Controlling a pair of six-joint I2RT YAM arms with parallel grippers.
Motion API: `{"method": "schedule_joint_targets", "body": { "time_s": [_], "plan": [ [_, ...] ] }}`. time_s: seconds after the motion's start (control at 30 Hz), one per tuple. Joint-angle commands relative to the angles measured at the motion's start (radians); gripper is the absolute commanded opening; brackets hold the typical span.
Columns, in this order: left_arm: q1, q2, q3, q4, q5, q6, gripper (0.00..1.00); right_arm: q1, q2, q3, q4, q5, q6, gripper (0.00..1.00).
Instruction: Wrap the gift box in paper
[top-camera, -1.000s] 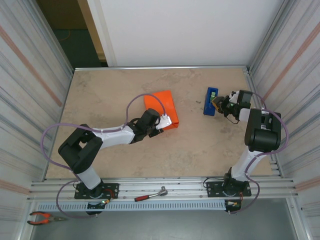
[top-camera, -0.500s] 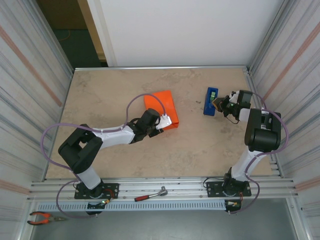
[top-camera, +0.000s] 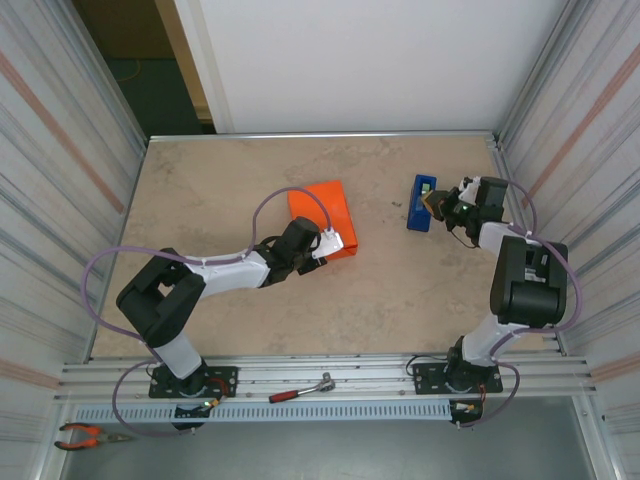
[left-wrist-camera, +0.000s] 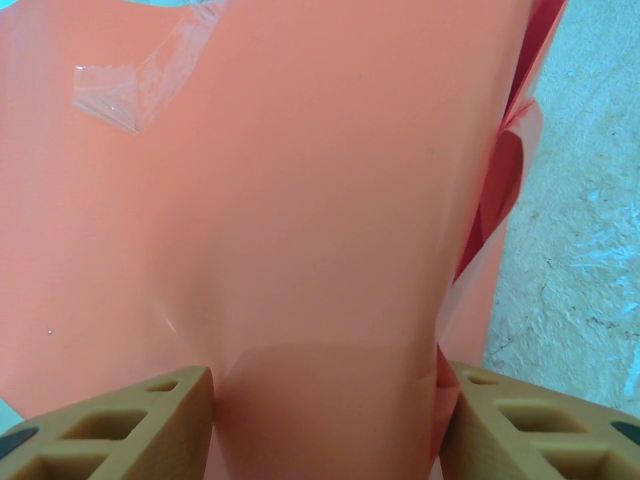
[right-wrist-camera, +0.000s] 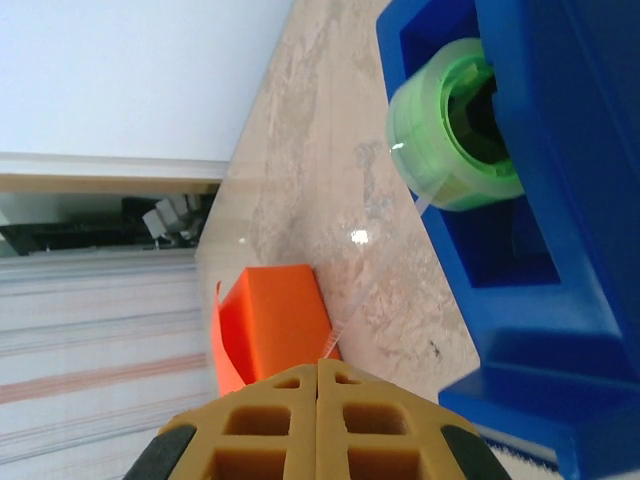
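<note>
The orange paper (top-camera: 320, 210) is folded into a parcel at mid-table, and the gift box is hidden inside it. My left gripper (top-camera: 333, 244) is part open around the parcel's near end. In the left wrist view its tan fingers (left-wrist-camera: 130, 420) press both sides of the paper (left-wrist-camera: 300, 200), which carries a clear tape patch (left-wrist-camera: 130, 80). My right gripper (right-wrist-camera: 318, 365) is shut on a thin clear tape strip (right-wrist-camera: 375, 275). The strip runs from the green roll (right-wrist-camera: 440, 140) in the blue tape dispenser (top-camera: 421, 202). This gripper (top-camera: 438, 205) sits just right of the dispenser.
Corrugated walls close in the table (top-camera: 400, 290) on the left and right, with a white wall at the back. A ratchet tool (top-camera: 300, 390) lies on the front rail and pliers (top-camera: 85, 435) at the bottom left. The parcel (right-wrist-camera: 275, 310) shows far beyond the right fingers.
My right gripper's jaws have closed fully beside the dispenser, and its arm has shifted slightly. The left arm and the parcel have not moved.
</note>
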Motion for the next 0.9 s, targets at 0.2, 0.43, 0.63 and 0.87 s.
{"method": "schedule_joint_targets", "body": {
  "time_s": [0.2,0.43,0.63,0.87],
  "plan": [
    [-0.008,0.013,0.009,-0.065,0.012,-0.011,0.58,0.002,-0.107,-0.105,-0.015,-0.025,0.01,0.0],
    [-0.01,0.015,0.011,-0.065,0.011,-0.011,0.58,-0.012,-0.123,-0.166,-0.022,-0.012,-0.01,0.0],
    [-0.011,0.018,0.011,-0.065,0.012,-0.011,0.58,-0.023,-0.081,-0.21,0.007,0.014,-0.012,0.0],
    [-0.014,0.016,0.008,-0.062,0.01,-0.009,0.58,-0.02,0.043,-0.229,0.097,0.034,0.022,0.0]
  ]
}}
